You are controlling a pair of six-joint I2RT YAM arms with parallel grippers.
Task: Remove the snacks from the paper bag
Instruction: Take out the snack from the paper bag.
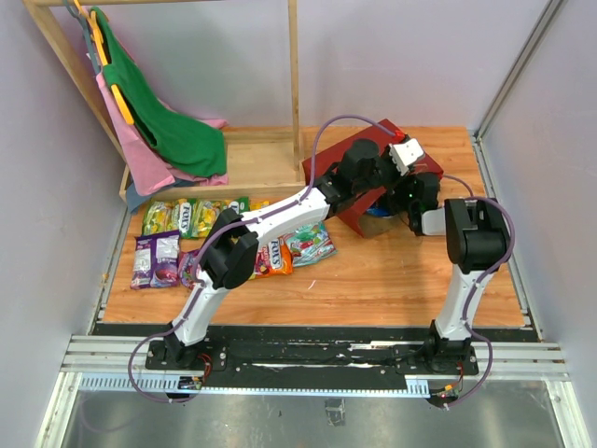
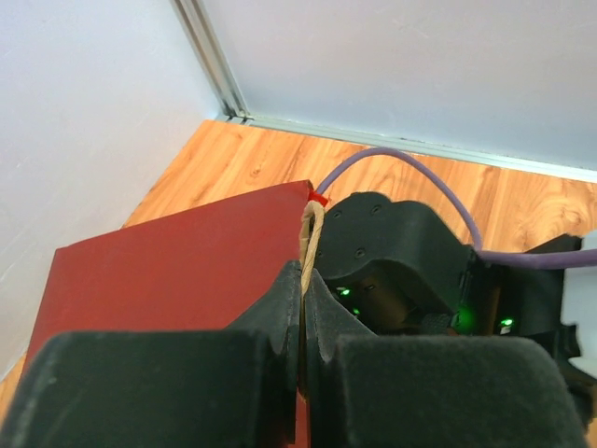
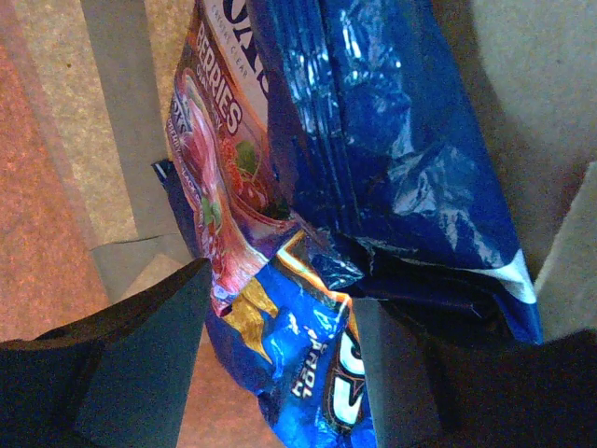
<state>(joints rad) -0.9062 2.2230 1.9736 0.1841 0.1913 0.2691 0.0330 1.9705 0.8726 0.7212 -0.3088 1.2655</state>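
Bag (image 2: 168, 271) lies on its side at back-R of table (image 1: 401, 280), mouth toward front-R, red face up. L gripper (image 2: 303, 280) is pinched tight on the tan handle (image 2: 311, 233) at the mouth edge. The loop pokes up just past the fingertips, right by the bag's red corner. L arm runs diag. from its front-L base, over the packets, to the bag.

R gripper (image 3: 280, 373) is inside the mouth, jaws wide, w/ a finger (image 3: 140, 364) on each side of the lower end of the chips (image 3: 373, 140). Can't tell if the pads press the foil. Chips are crumpled blue foil lying against the kraft wall (image 3: 56, 93). A berry packet (image 3: 219, 177) touches them on the left of the R wrist view. Kraft folds sit close on both sides of the fingers, so room inside is tight.

Outside the bag:
- Packets (image 1: 187, 217) sit in a row at table's L, near the rack base.
- Purple ones (image 1: 155, 258) are near the L edge.
- Two more (image 1: 294, 250) are mid-table, by the L forearm.
- Bare board runs from the bag's front to the table's front edge, between the arms.
- R arm (image 1: 476, 243) elbow is close to the table's R edge.
- Rack (image 1: 294, 84) w/ cloths (image 1: 159, 121) stands back-L, its post just beside the bag's L corner.
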